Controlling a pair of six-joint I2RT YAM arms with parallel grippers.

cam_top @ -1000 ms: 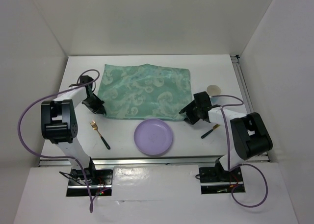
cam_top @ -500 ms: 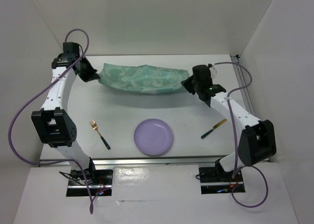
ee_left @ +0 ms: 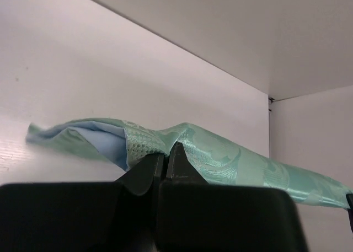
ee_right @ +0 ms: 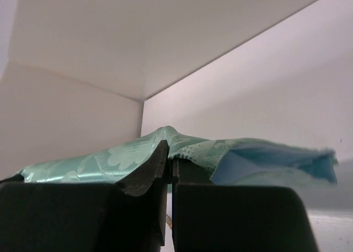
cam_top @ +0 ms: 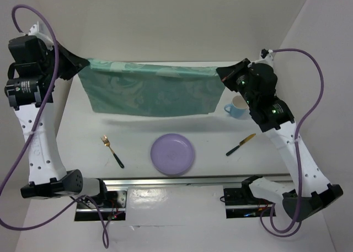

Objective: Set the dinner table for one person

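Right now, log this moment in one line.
left gripper: shut on placemat | right gripper: shut on placemat | placemat: stretched between them above dinner table | plate, fork, knife, cup: on it

Probably a robot lab booth: plain white walls (cam_top: 182,26) box in a white table (cam_top: 138,133), left arm (cam_top: 38,141) and right arm (cam_top: 292,147) bolted to a metal rail (cam_top: 182,181).

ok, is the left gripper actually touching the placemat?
Touching. The left wrist view shows the left gripper shut on the folded edge of the green placemat, with the cloth pinched between its fingers.
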